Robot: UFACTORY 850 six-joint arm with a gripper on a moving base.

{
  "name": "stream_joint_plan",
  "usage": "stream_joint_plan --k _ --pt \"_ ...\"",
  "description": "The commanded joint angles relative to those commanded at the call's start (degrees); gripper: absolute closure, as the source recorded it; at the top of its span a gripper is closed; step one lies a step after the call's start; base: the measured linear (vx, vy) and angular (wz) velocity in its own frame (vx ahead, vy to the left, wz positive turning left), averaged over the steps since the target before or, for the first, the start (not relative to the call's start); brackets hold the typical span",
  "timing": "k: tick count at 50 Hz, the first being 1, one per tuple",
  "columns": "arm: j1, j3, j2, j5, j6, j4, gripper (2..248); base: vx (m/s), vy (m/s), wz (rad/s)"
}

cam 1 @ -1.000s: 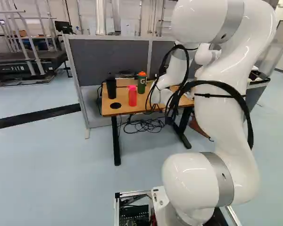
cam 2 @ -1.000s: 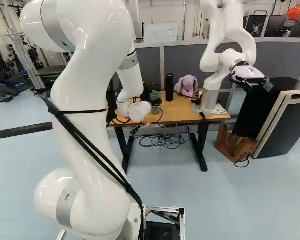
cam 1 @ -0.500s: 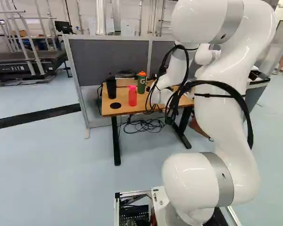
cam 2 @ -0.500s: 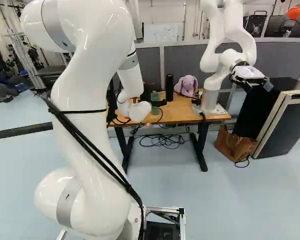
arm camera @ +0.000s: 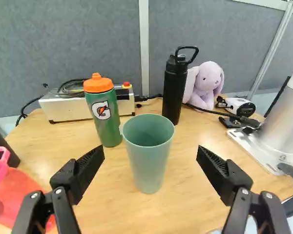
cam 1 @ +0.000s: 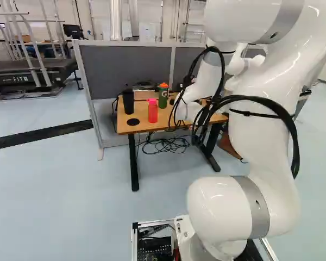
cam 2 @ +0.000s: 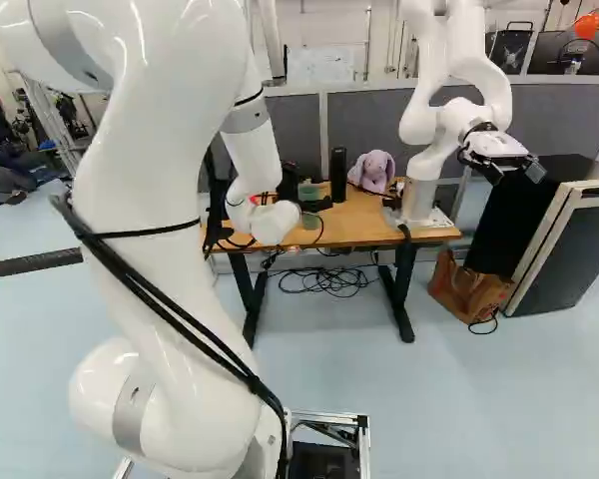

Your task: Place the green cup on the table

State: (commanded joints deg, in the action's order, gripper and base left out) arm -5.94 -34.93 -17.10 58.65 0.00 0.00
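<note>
The pale green cup [arm camera: 148, 151] stands upright on the wooden table [arm camera: 115, 209], ahead of my gripper [arm camera: 150, 153] and across the gap between its fingers. The gripper is open, with a black finger standing well apart from the cup on either side. Some of the cup [cam 2: 310, 221] shows beside my wrist in the right base view. My arm hides the cup in the left base view.
By the cup stand a green bottle with orange lid [arm camera: 106, 117], a black flask [arm camera: 175, 87] and, nearer one finger, a pink bottle [arm camera: 14, 195]. A plush toy [arm camera: 207, 83], white box [arm camera: 71, 108] and another robot [cam 2: 419, 200] are on the table too.
My arm has drawn back toward the base in the last half second, its upper links and wrist shifting in both base views. The base and the bottles have stayed put.
</note>
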Motion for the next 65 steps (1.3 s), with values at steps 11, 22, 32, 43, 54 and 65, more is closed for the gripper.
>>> stream_joint_plan --k 11,22,32,43,54,65 --pt "0.29 3.62 4.18 0.00 0.00 0.00 3 0.000 0.000 0.000" --pt "0.71 7.14 7.41 0.00 0.00 0.00 3 0.000 0.000 0.000" --pt "0.99 9.14 9.23 0.00 0.00 0.00 3 0.000 0.000 0.000" --pt "1.10 9.58 9.73 -0.18 0.00 0.00 3 0.000 0.000 0.000" --pt "1.37 10.71 11.03 -0.66 0.00 0.00 3 0.000 0.000 0.000" --pt "1.79 12.51 13.09 -1.40 0.00 0.00 3 0.000 0.000 0.000"
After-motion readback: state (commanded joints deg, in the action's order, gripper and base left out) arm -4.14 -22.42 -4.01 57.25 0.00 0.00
